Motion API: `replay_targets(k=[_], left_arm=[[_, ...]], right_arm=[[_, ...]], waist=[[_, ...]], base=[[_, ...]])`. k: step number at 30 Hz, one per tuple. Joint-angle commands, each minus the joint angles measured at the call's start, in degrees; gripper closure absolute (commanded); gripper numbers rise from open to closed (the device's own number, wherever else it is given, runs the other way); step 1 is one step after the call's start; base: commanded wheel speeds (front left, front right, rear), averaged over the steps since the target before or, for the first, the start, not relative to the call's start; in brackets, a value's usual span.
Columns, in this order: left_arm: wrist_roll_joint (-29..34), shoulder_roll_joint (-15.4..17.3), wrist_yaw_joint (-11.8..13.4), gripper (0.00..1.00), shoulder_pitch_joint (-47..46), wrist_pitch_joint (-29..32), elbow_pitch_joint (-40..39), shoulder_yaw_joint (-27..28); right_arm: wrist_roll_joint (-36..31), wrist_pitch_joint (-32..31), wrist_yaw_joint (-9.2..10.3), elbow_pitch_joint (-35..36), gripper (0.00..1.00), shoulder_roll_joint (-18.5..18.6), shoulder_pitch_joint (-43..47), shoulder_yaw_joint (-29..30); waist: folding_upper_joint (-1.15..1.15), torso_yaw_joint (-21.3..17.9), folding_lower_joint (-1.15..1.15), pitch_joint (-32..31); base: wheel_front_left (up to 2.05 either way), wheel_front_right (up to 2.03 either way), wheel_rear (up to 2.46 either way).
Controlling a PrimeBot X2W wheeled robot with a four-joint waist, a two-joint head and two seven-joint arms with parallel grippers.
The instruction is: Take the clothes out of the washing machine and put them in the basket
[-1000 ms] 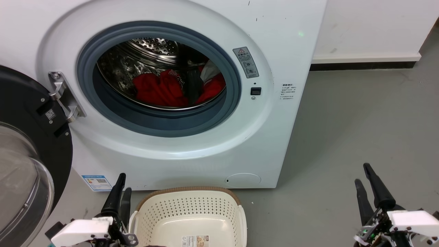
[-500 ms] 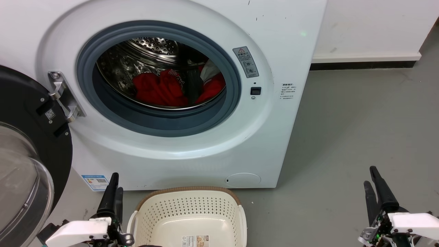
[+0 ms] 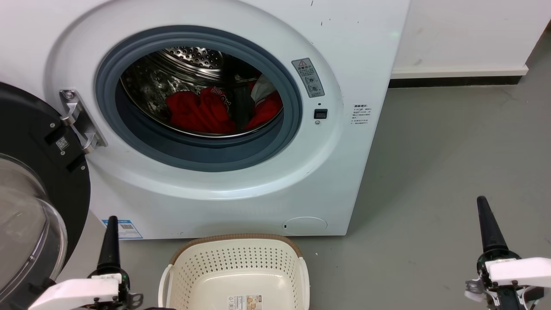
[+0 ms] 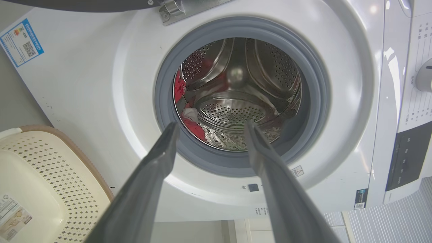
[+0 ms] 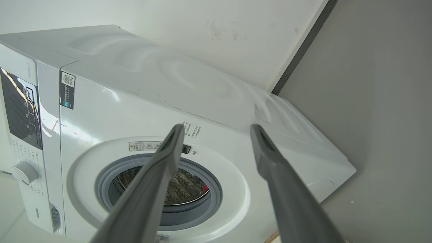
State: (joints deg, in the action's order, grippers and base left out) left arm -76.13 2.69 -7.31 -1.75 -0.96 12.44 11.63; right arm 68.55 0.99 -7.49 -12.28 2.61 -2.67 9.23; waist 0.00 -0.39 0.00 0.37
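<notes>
The clothes (image 3: 202,113), a soft crumpled red heap with some white, lie low in the perforated steel drum of the washing machine (image 3: 241,189), spread side to side, up and ahead of both claws. The left claw (image 4: 212,126) seems the nearer and faces straight into the grey-rimmed porthole, fingers parted and empty; the right claw (image 5: 217,127), likewise parted and empty, stands well off to the right; the cream perforated plastic basket (image 3: 234,237) sits on the floor between them.
</notes>
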Motion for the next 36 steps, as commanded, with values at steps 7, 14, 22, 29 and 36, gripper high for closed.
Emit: replay_targets(k=[7,14,22,29,36], left_arm=[[16.84,0.14,3.95,0.0,-0.99,-2.75,-11.14,0.42],[23.89,0.16,3.87,0.0,0.29,-4.08,-15.87,-3.6],[31.71,0.17,4.15,0.0,0.92,-5.33,-18.82,-5.99],[42.8,0.18,7.24,0.0,1.37,-6.49,-21.73,-9.35],[50.94,2.51,12.89,0.0,1.97,-7.6,-22.8,-14.35]], right_arm=[[-22.87,2.69,-0.01,10.73,0.0,0.23,-1.16,-1.12],[-33.76,4.04,-0.01,13.82,0.0,0.26,-0.31,-3.23],[-40.92,5.3,-0.01,15.69,0.0,0.27,0.23,-3.66],[-47.66,6.43,-0.01,16.58,0.0,0.28,0.9,-4.77],[-54.23,7.57,0.0,16.78,0.0,0.3,1.59,-5.04]], waist=[[0.0,-0.05,0.0,0.46],[0.0,-0.09,0.0,0.68],[0.0,-0.18,0.0,0.87],[0.0,-0.44,0.0,1.03],[0.0,-0.59,0.0,1.12]], base=[[0.0,0.0,0.0],[0.0,0.0,0.0],[0.0,0.0,0.0],[0.0,0.0,0.0],[0.0,0.0,0.0]])
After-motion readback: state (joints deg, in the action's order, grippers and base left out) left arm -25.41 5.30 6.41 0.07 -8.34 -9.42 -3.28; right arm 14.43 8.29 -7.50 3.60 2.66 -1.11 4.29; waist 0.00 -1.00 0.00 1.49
